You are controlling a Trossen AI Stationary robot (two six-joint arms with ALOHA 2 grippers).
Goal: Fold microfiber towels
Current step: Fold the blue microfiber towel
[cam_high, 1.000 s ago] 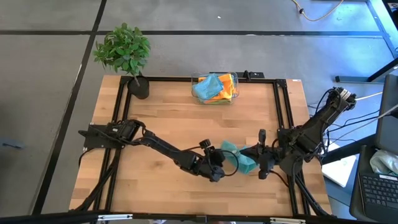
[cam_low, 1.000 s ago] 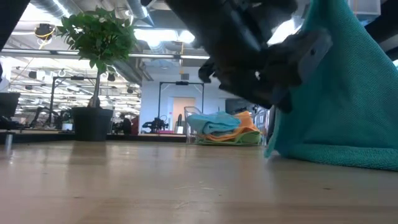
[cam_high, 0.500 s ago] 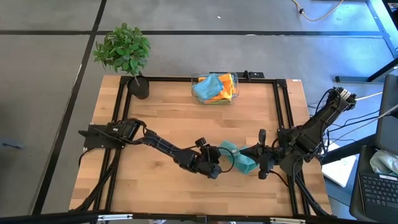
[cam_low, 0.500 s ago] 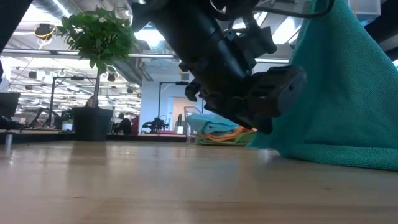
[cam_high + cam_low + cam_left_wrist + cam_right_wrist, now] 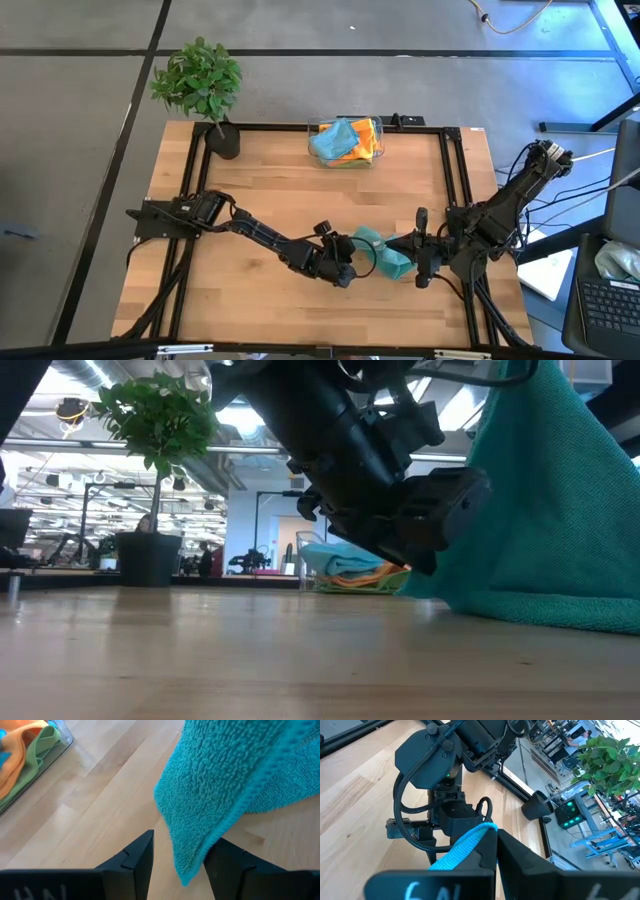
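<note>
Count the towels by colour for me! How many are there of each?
Teal towel, hanging from the right gripper: 1
Blue towel in the clear bin: 1
Orange towel in the bin: 1
Green towel in the bin: 1
Total showing: 4

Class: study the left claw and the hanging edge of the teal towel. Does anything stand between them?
Nothing visible does. The left claw is open, with the hanging corner of the teal towel already dangling between its fingers, bare wooden table underneath. The right claw is shut on the towel's other edge and holds it up.
</note>
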